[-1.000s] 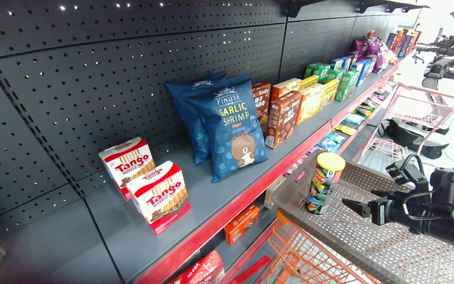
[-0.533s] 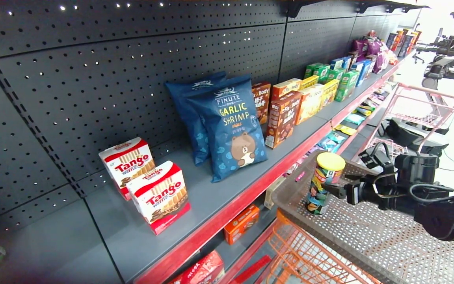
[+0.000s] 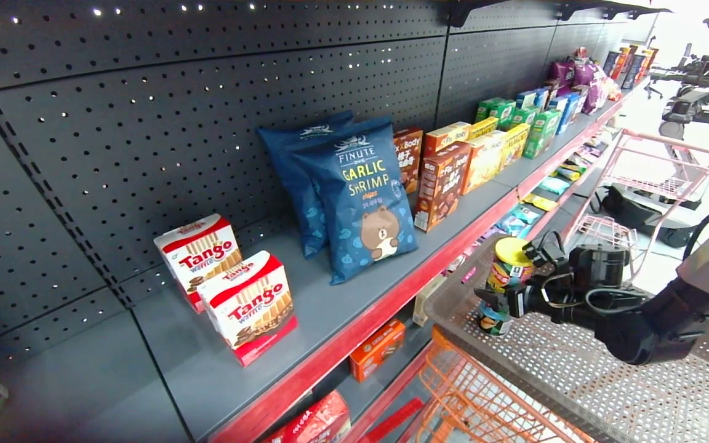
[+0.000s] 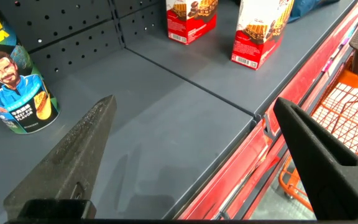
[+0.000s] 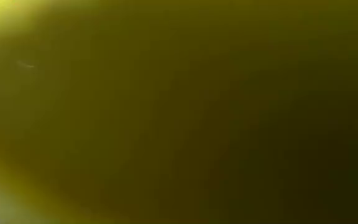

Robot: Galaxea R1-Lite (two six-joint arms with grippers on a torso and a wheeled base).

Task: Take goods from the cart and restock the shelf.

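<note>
The can [image 3: 503, 275], yellow-lidded with a multicoloured label, stood upright on the perforated tray [image 3: 576, 381] atop the cart, at the tray's corner nearest the shelf [image 3: 342, 301]. The right gripper [image 3: 497, 290] was at the can's lower half, its arm reaching in level from the robot's right. Whether it was clamped on the can or apart could not be told.

Below the tray, the orange wire basket [image 3: 484, 406] of the cart lay beside the shelf's red front edge.

On the shelf, two red-and-white wafer boxes [image 3: 250, 304] stood one behind the other, the rear one close to the pegboard back panel [image 3: 207, 123]. To their right, two blue snack bags [image 3: 364, 197] leaned back against the panel. Brown boxes [image 3: 444, 184] followed just beside the bags, then yellow boxes [image 3: 484, 160] and green boxes [image 3: 536, 126] further along the row.

The left gripper [image 4: 194, 104] hovered above a bare grey stretch of the shelf, spread wide apart and holding nothing. A second can [image 4: 14, 81], bearing a printed figure, stood upright near the back panel, off to one side of that gripper. The wafer boxes were further along the shelf, well apart from it.

A pink cart [image 3: 662, 166] stood in the aisle beyond the tray.
</note>
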